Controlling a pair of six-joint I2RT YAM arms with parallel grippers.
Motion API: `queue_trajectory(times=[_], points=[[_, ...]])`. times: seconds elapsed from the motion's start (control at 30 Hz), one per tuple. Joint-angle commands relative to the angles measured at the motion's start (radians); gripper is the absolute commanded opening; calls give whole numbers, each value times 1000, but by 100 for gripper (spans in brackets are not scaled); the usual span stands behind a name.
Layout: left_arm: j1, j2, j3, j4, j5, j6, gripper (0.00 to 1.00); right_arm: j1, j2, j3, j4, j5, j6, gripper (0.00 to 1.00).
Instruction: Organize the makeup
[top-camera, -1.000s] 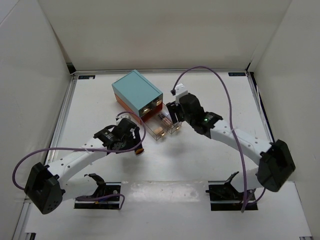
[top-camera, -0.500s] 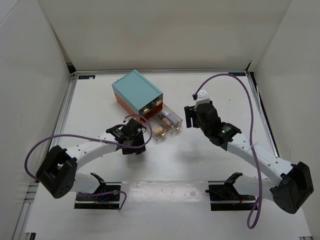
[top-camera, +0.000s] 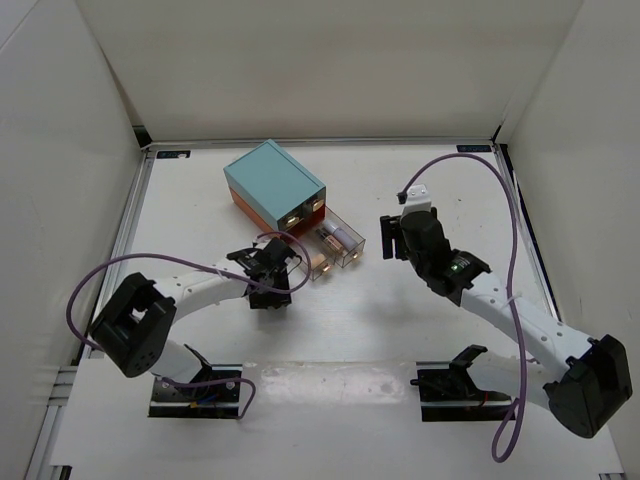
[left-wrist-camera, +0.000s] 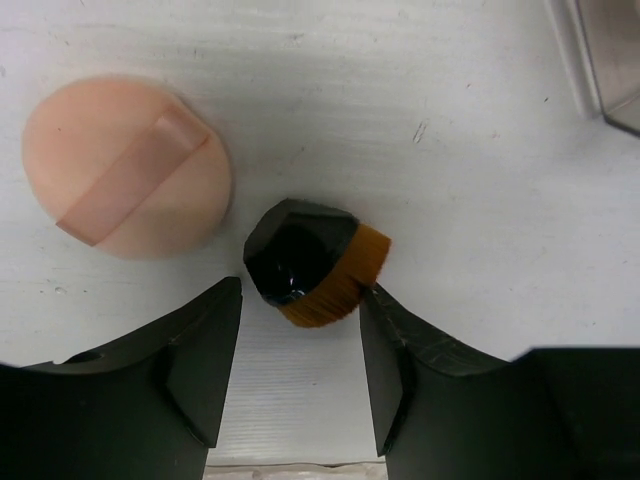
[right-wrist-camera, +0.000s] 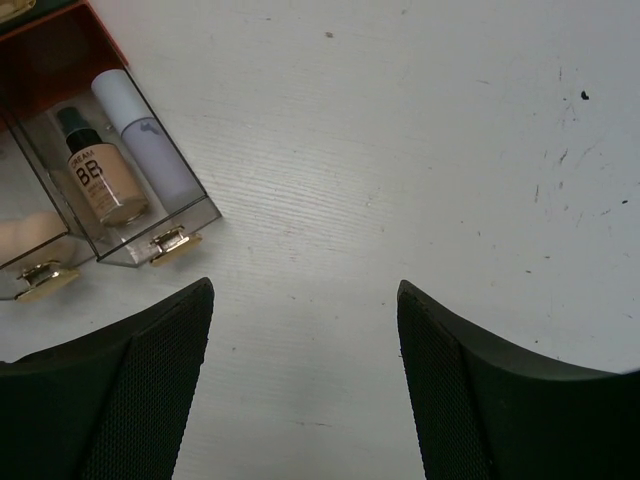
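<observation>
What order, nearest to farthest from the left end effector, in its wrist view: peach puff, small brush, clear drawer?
1. Small brush, between the fingers of the left end effector.
2. Peach puff, upper left.
3. Clear drawer, top right corner.

White table (top-camera: 350, 320), faintly scuffed — plain white walls (top-camera: 330, 70) on three sides, even light.
</observation>
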Motion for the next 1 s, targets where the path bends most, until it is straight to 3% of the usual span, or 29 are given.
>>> queue_trajectory(times=[0.0,0.2,0.3,0.4,0.5,0.77,0.97], points=[[-5,-3,47,10,-63,-4,61,-4,-33,-12,16,24,16,77],[-7,71,91,-5,-92,10,60,-7,-45,-16,10,14,10,76],[-5,86,96,-18,-90,11,50,-7,-52,-14,7,17,4,76],[-11,68,93,-24,-74,11,33,-7,-64,-19,10,17,4,76],[-13,31,97,-42,-66,11,27,-7,-73,-23,10,24,4,76],[-24,-24,271,22,-100,88,32,-13,-88,-23,8,24,-16,76],[-8,151,491,50,-156,119,35,-27,-88,-20,4,36,-20,76]])
